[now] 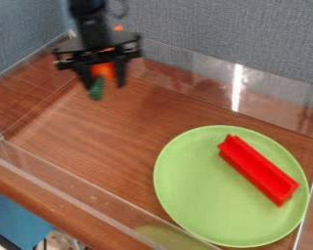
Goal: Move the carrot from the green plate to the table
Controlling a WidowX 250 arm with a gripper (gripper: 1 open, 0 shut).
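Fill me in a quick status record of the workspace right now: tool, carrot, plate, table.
tool: up at the far left of the table, around the carrot, slightly blurred
carrot: held in the tool, orange body above, green top pointing down
green plate: near right, carrot not on it
on plate: long red rectangular block, lying diagonally
table: carrot not yet released onto it

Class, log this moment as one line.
gripper: holding carrot | carrot: above table, off green plate | release: pending
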